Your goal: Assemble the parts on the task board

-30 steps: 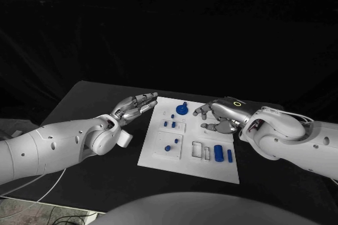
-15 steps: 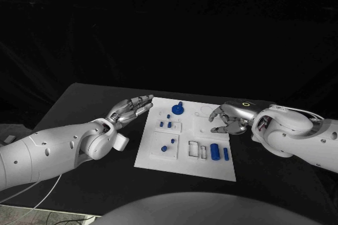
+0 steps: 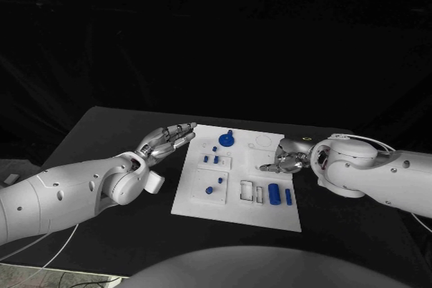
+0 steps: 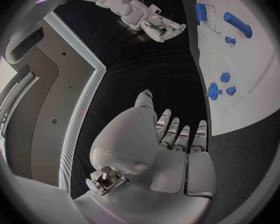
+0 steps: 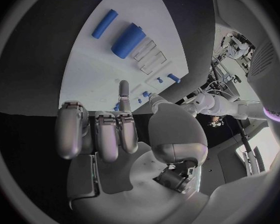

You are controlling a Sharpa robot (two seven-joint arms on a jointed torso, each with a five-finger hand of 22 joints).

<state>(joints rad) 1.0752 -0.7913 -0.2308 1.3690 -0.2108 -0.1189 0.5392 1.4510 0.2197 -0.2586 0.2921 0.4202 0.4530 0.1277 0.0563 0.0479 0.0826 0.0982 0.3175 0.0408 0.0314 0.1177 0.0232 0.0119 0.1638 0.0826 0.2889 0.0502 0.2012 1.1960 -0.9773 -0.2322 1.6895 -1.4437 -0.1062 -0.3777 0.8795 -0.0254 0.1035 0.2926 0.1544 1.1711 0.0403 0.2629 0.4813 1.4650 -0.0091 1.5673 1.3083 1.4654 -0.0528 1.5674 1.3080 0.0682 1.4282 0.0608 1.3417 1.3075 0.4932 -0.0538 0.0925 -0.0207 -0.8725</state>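
Task board (image 3: 236,200), the white rectangular plate, is lying flat in the middle of the black table (image 3: 99,129), with the small blue parts spread over it. Head view: the right hand (image 3: 284,158) is now hanging over the board's right edge at about the same height as a second ago, its fingers curling in with one stretched toward the board surface; it is holding nothing that I can see. The large blue cylinder (image 3: 273,192) and the thin blue peg (image 3: 288,196) are lying untouched nearer the robot. The left hand (image 3: 167,140) is staying beside the board's left edge, fingers straight and apart, empty.

Left wrist view: the left hand (image 4: 171,144) is showing flat, extended fingers, with the board's edge (image 4: 246,109) just beyond them.

Right wrist view: the right hand (image 5: 115,134) is keeping most fingers folded and one pointing at the board (image 5: 90,74); nothing between them.

Judgement: the right hand is closing on a pick, no part yet taken.
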